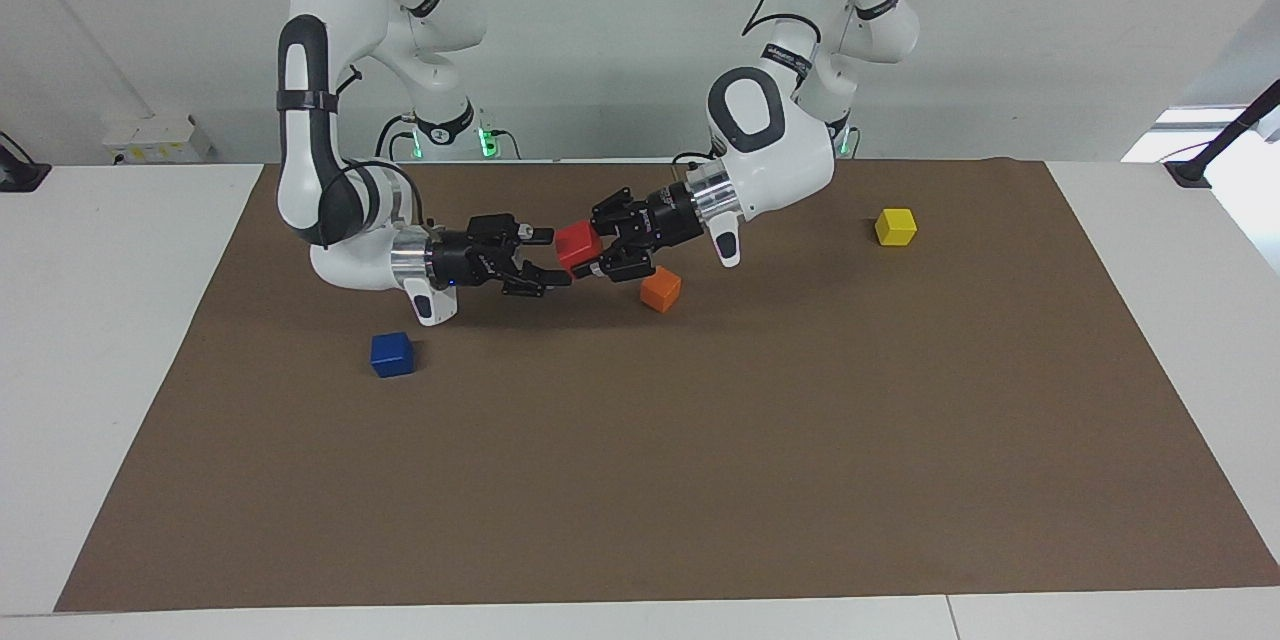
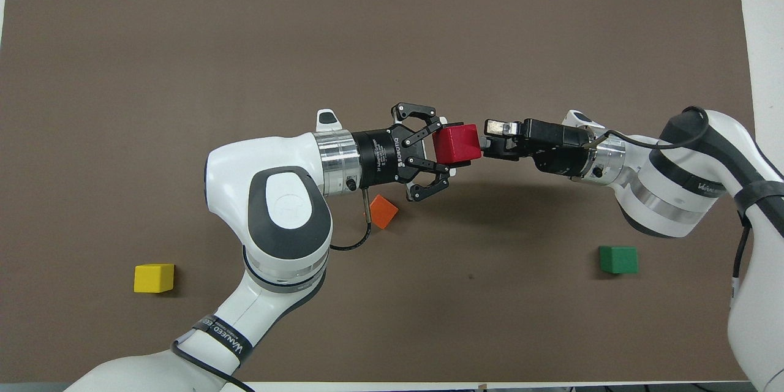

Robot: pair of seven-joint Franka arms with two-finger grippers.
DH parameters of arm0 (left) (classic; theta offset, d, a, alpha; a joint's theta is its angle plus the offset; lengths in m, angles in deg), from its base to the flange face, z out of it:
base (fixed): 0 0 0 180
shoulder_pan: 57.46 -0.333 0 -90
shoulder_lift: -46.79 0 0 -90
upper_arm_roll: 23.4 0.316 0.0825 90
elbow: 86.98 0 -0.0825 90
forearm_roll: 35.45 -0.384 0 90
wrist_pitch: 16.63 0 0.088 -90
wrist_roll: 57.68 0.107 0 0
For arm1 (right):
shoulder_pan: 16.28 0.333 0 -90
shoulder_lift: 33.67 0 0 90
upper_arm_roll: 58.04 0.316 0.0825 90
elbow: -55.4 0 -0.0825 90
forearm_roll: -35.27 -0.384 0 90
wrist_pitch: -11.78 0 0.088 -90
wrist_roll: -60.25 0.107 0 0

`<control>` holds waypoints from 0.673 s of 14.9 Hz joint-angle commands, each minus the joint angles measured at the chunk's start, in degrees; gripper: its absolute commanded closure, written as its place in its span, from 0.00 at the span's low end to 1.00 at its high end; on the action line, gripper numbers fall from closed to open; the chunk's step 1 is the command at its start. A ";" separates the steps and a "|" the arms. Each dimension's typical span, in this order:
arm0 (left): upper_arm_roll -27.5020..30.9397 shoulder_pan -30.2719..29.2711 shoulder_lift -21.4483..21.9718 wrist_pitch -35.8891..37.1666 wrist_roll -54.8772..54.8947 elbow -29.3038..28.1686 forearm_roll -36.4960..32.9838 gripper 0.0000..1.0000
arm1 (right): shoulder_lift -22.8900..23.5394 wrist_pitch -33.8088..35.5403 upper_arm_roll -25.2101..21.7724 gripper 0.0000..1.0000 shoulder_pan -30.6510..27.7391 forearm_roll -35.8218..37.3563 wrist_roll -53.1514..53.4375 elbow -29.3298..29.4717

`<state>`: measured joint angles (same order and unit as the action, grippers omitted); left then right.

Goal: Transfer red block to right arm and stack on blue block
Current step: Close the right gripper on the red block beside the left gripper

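The red block (image 1: pixel 577 244) (image 2: pixel 456 143) hangs in the air above the brown mat, with my left gripper (image 1: pixel 592 250) (image 2: pixel 446 146) shut on it. My right gripper (image 1: pixel 547 258) (image 2: pixel 490 139) faces it from the block's free side. It is open, and its fingertips (image 1: pixel 541 236) come just up to the block's edge. Both grippers lie level, pointing at each other. The blue block (image 1: pixel 392 354) rests on the mat, farther from the robots than the right wrist. The right arm hides it in the overhead view.
An orange cube (image 1: pixel 660 289) (image 2: pixel 383 211) lies on the mat just under the left gripper. A yellow cube (image 1: pixel 895 226) (image 2: pixel 154 277) sits toward the left arm's base. A green cube (image 2: pixel 618 259) sits near the right arm's base. The brown mat (image 1: pixel 700 480) covers the white table.
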<state>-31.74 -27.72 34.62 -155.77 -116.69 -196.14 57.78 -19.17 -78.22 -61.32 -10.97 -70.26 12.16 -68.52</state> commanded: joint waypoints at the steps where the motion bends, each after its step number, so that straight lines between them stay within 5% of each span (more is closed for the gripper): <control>1: 0.17 -0.04 -0.66 0.89 1.18 0.87 0.90 1.00 | -1.40 -0.70 0.47 0.00 -0.65 1.11 -1.66 -1.41; 10: 0.17 -0.04 -0.66 0.89 1.18 0.78 0.90 1.00 | -1.31 -4.57 0.74 0.00 1.63 0.23 -1.57 -1.23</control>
<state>-31.74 -27.72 34.60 -155.76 -116.68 -196.13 57.78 -19.17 -81.63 -60.78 -9.52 -70.07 12.05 -68.55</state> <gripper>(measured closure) 0.454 0.000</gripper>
